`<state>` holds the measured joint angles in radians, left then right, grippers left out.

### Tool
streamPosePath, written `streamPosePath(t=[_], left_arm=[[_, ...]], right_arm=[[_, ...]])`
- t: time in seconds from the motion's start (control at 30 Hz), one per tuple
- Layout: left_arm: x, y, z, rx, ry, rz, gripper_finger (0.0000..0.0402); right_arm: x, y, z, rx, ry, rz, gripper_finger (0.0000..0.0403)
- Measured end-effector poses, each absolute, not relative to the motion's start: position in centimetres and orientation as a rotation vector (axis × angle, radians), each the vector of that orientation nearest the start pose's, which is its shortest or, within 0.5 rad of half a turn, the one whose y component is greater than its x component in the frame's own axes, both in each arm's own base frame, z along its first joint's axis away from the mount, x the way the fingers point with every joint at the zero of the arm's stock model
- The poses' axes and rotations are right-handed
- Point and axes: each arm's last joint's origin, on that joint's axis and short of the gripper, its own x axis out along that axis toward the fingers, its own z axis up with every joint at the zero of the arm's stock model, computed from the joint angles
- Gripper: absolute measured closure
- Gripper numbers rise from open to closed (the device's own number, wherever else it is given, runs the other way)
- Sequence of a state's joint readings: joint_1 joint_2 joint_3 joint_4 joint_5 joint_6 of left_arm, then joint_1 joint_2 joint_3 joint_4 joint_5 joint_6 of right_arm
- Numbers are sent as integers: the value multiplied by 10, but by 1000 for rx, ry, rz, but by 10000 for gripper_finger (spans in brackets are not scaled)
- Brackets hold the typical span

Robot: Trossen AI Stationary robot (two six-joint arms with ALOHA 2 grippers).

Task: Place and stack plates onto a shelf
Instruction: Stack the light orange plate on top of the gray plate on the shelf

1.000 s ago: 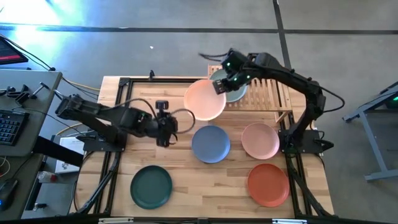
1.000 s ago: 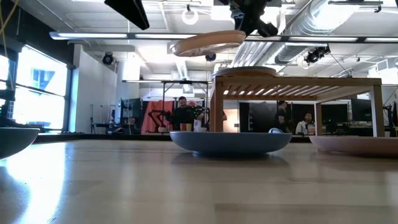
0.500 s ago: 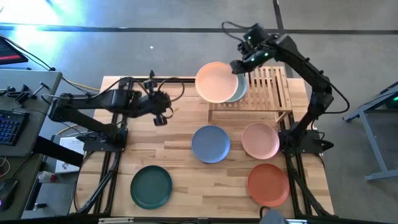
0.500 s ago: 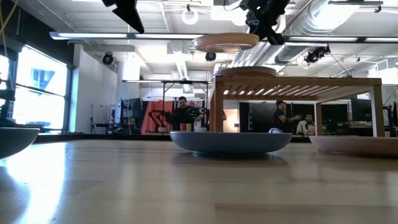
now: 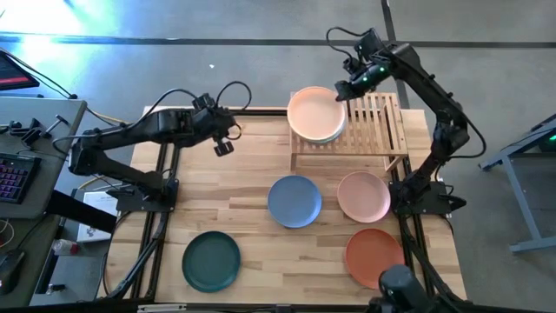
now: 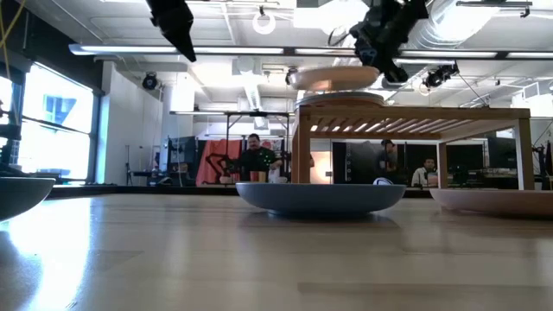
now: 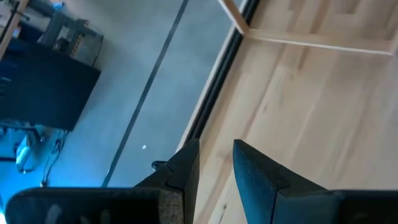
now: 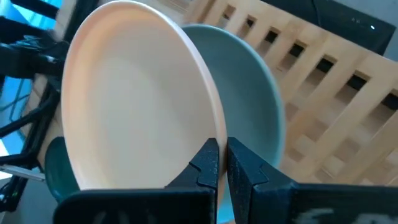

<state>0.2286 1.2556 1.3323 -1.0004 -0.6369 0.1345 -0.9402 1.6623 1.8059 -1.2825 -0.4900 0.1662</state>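
The right gripper (image 5: 340, 94) pinches the rim of a peach plate (image 5: 314, 113), holding it nearly level just above a sage plate (image 8: 255, 124) that lies on the left end of the shelf (image 5: 373, 122). From table height, the peach plate (image 6: 333, 79) hangs clear of the plate beneath it, a thin gap between them; from above, the two almost coincide, only a sliver of sage showing. The right wrist view has the fingers (image 8: 208, 163) closed on the rim's edge. On the desk (image 5: 252, 200) in front of the shelf lie blue (image 5: 294, 201), pink (image 5: 364, 196), terracotta (image 5: 374, 257) and dark green (image 5: 211, 261) plates, well apart. The left gripper (image 5: 222, 145) hovers empty over the desk's back-left part, its fingers (image 7: 186, 171) slightly parted.
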Motion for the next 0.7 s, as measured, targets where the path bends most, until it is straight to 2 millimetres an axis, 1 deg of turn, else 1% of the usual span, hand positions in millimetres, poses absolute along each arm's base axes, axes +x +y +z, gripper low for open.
streamPosePath(t=[0.23,0.47,0.7], left_arm=[[220,82,362,278,973,796,316],[218,89,362,262,976,824,316],[217,92,362,255,979,832,316]], right_arm=[[194,-255,355,940,853,-460,403],[194,-258,351,934,851,-473,403],[193,-259,351,923,865,-516,403]])
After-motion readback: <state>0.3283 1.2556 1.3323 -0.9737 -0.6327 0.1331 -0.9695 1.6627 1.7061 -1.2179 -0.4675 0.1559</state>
